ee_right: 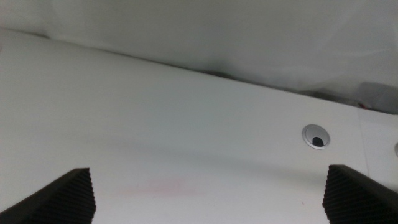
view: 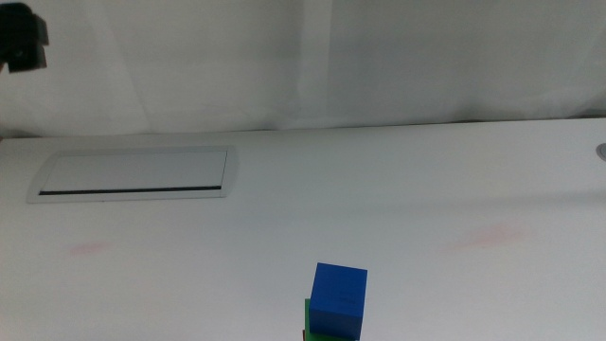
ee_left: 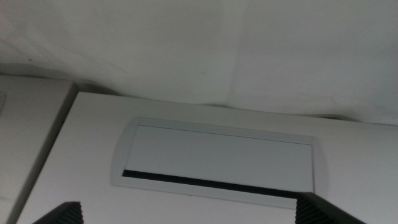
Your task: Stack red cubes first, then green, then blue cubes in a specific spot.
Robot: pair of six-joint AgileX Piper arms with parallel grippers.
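Blue cube (view: 339,299) sits on top of the green cube (view: 308,316) at the bottom edge of the middle view; only a sliver of green shows beside and under it, and a thin trace at the very edge may be the red cube, though I cannot confirm it. I judge the stack complete or all but complete: blue is on top, as the order requires.

Left gripper (ee_left: 186,214): its fingers (ee_left: 62,213) stand wide apart with nothing between them. Ahead of the fingers lies a rectangular cable hatch (ee_left: 217,163) set flush in the surface (ee_left: 93,124). No cube shows near these fingers.

Right gripper (ee_right: 208,196): its fingers (ee_right: 65,196) also stand wide apart and hold nothing. Beyond them I see bare surface, a faint pink smear (ee_right: 165,185) just ahead between the fingers, and a round grommet hole (ee_right: 316,136) farther off toward one side. No cube is in this view either.

Only a bit of the left arm shows in the middle view and both arms are well apart from the stack, so I read this as the retreat or idle step after the final placement. The next move, if any, calls only for checking the stack: the blue cube looks slightly turned against the green one, so I would verify the alignment before declaring the task finished.

Nothing stands between either pair of fingers and the stack. A white cloth backdrop (view: 312,57) closes the far side, and a dark bit of the left arm shows at the upper corner.
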